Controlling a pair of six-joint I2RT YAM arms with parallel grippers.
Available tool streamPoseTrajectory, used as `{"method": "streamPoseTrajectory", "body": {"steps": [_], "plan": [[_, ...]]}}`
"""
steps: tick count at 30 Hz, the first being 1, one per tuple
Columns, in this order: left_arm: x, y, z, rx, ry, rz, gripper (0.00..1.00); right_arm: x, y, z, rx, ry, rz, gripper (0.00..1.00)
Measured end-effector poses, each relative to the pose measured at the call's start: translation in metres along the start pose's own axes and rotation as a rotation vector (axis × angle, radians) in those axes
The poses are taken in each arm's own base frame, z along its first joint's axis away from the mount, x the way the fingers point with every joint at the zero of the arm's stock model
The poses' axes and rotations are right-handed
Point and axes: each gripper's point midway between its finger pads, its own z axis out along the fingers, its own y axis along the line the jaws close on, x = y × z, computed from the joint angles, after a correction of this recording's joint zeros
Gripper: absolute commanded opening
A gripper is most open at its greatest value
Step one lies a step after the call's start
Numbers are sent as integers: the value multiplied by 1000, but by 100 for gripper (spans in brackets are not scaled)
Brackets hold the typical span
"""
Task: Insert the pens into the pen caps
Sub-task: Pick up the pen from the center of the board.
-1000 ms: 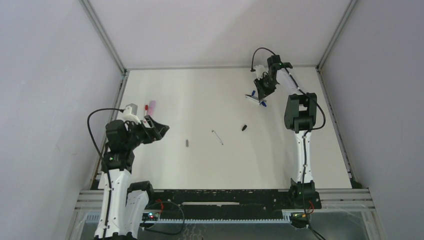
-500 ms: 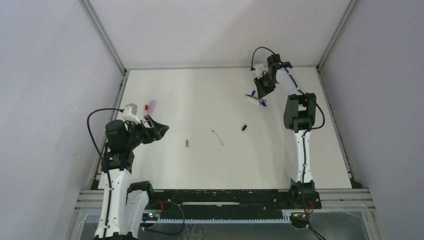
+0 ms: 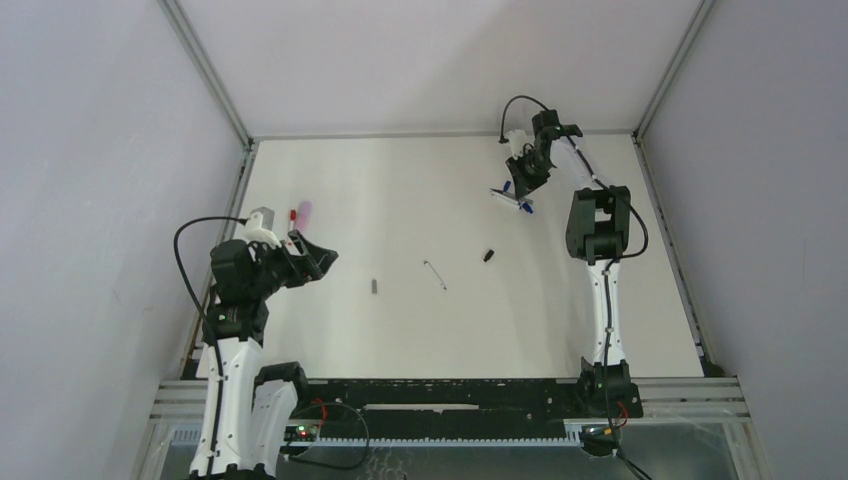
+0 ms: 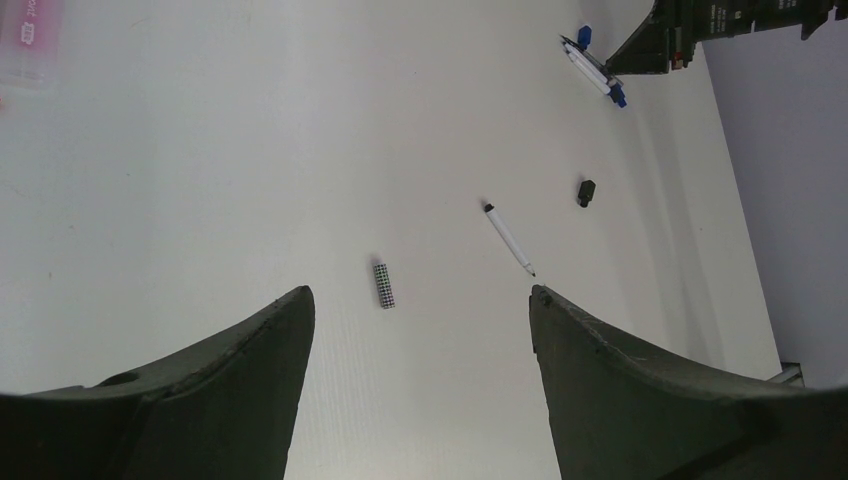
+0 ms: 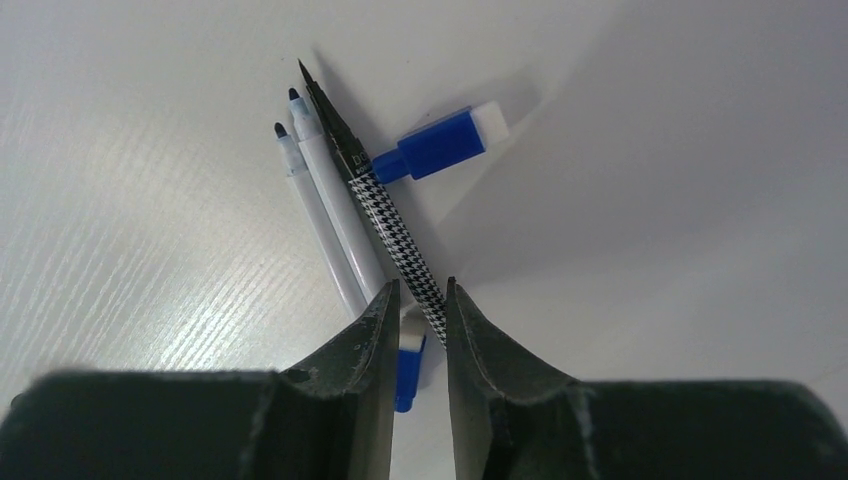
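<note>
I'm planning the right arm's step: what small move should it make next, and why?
Probably close the right gripper fully on the checked pen. Its jaws straddle that pen's back end, nearly together, though a firm pinch isn't evident, and the pen lies against two white pens, so the grip should be sure before lifting.

The right gripper (image 3: pixel 521 186) has edged slightly left over the pens (image 3: pixel 512 201), its elbow following.
</note>
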Motion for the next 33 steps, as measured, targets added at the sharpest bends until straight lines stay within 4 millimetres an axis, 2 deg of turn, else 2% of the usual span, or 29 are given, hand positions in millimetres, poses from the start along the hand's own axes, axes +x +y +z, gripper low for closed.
{"method": "streamPoseTrajectory", "body": {"steps": [14,25,33], "plan": [[0,0,0,0,-1,0,83,3,11,5,-22,24,-32,23],[-1,0,-1,1,-3,0,83,6,19,9,-45,28,-58,26],[-1,-1,-1,1,-7,2,83,6,22,9,-46,33,-78,24]]}}
